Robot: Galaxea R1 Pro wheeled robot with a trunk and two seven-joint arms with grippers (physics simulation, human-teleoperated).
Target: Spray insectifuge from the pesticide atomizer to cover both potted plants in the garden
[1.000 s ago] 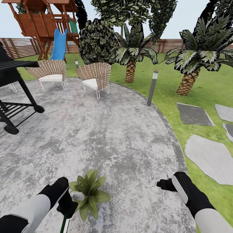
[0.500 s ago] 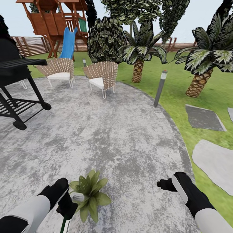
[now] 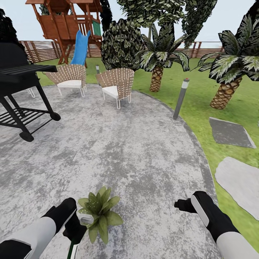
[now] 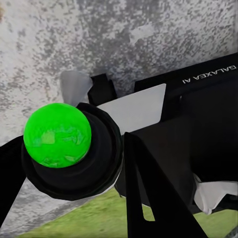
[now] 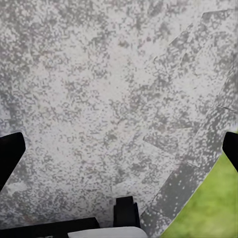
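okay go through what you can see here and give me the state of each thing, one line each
left end effector: shut on the pesticide atomizer
pesticide atomizer: held, seen bottom-on in the left wrist view
right end effector: open, holding nothing, over the patio
potted plant: upright on the patio, next to the left end effector
patio: dry-looking grey stone
grill: standing, lid shut

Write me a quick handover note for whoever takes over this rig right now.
Left gripper: shut on the pesticide atomizer, beside one potted plant on the stone patio.
Right gripper: open, nothing between its fingers, over bare patio.
Done: atomizer picked up.
Left: whether this plant is sprayed yet cannot be told. Cover it, then find and spray the second potted plant.
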